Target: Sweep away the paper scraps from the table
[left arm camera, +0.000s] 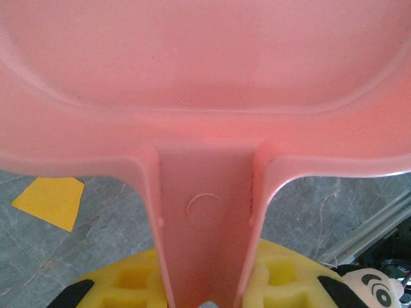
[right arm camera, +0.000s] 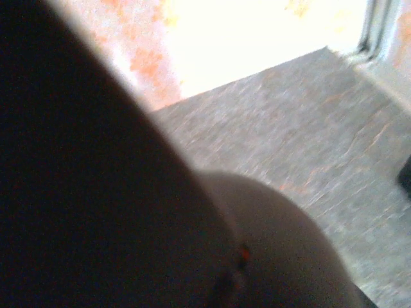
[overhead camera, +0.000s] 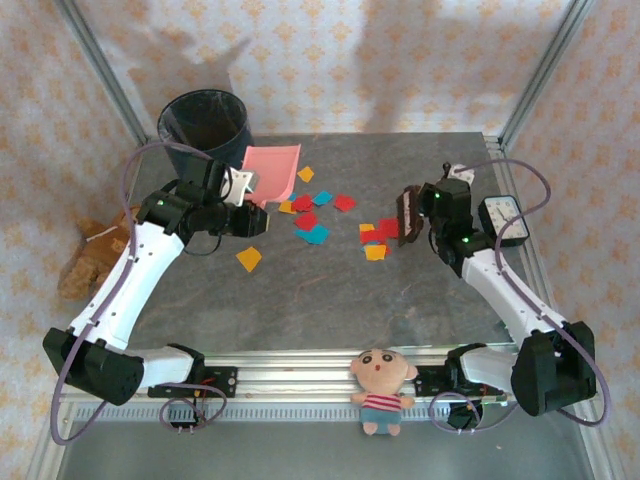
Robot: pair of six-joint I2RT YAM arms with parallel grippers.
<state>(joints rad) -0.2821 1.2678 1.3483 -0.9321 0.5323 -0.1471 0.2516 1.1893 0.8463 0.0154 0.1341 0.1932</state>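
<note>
Paper scraps [overhead camera: 312, 226] in red, blue and orange lie scattered across the middle of the grey table [overhead camera: 330, 300], and one orange scrap [overhead camera: 248, 258] sits apart nearer the left arm. My left gripper [overhead camera: 245, 187] is shut on the handle of the pink dustpan [overhead camera: 273, 170], whose pan is held up over the back left of the scraps. In the left wrist view the dustpan handle [left arm camera: 205, 224] runs between my yellow fingers [left arm camera: 131, 279], with a yellow scrap [left arm camera: 51, 200] on the table beneath. My right gripper [overhead camera: 422, 210] holds a dark brush [overhead camera: 408, 215] upright just right of the scraps; the brush [right arm camera: 96, 192] darkly blocks its wrist view.
A dark waste bin [overhead camera: 205, 122] stands at the back left corner behind the dustpan. A white clock-like box [overhead camera: 505, 218] lies at the right edge. A plush doll [overhead camera: 382, 385] sits on the front rail, and a brown plush [overhead camera: 92, 250] lies beyond the left rail.
</note>
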